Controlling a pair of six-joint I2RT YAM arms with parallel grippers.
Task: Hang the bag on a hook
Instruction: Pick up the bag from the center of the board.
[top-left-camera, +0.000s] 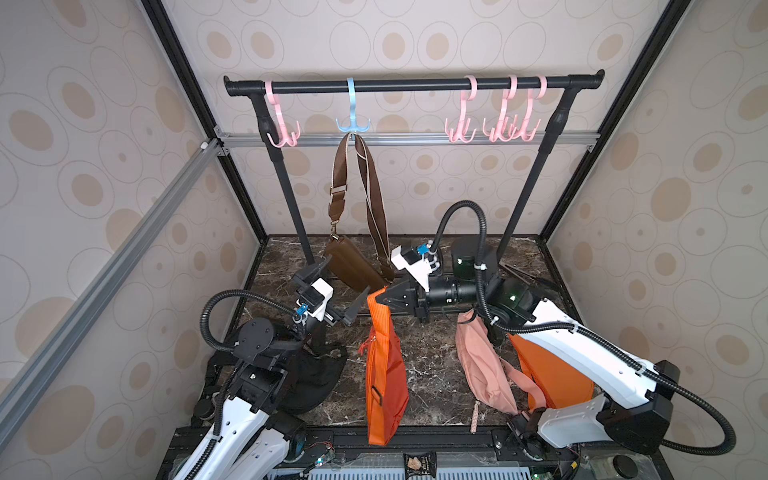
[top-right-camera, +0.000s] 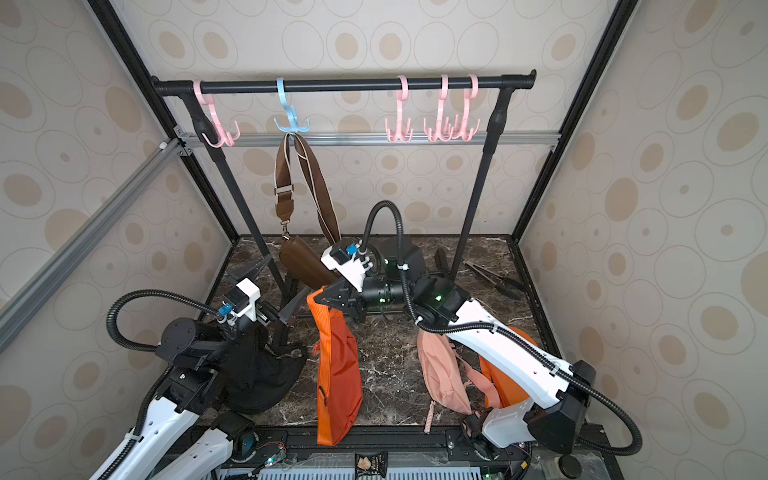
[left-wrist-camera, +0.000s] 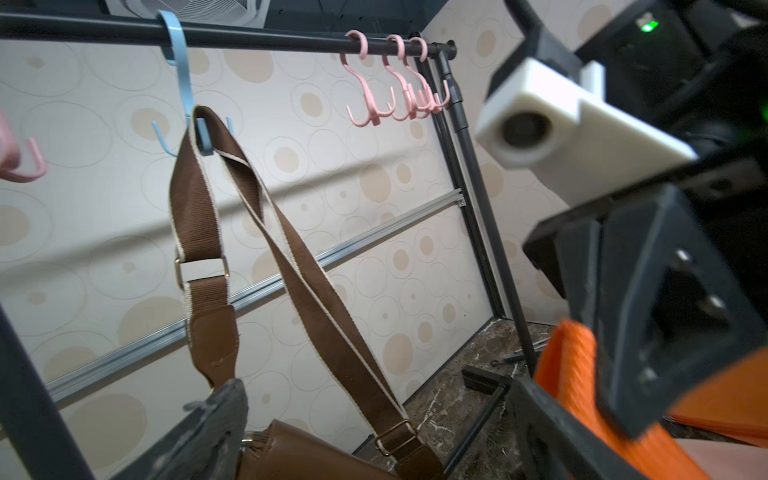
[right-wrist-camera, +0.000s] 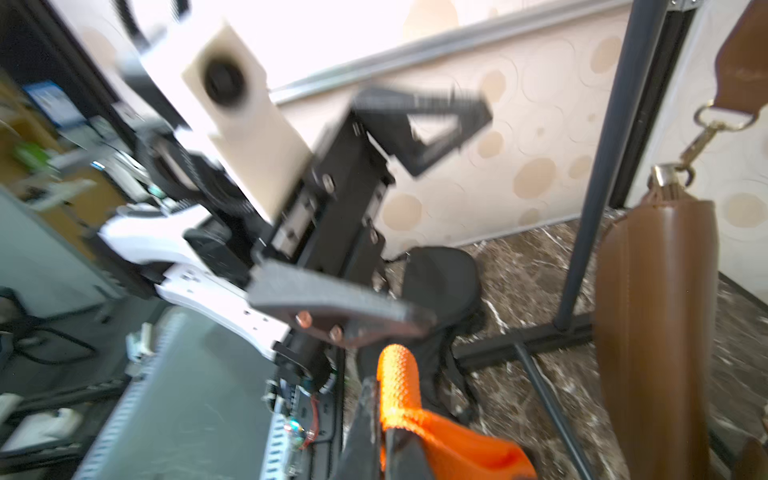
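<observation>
Marble floor (top-left-camera: 432, 374); right end effector (top-left-camera: 384, 297) half-hides orange handle (right-wrist-camera: 397, 378).

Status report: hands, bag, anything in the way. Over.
Right hand shut on handle of orange bag, bag hanging below. Left hand open, empty. Brown bag already on blue hook, close beside both hands; pink hooks free.

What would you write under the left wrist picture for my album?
Brown bag hanging by its strap on the blue hook, pink hooks free farther along the rail.

Left tool (top-left-camera: 337, 287) spread, right tool (top-left-camera: 376, 296) clamped.
</observation>
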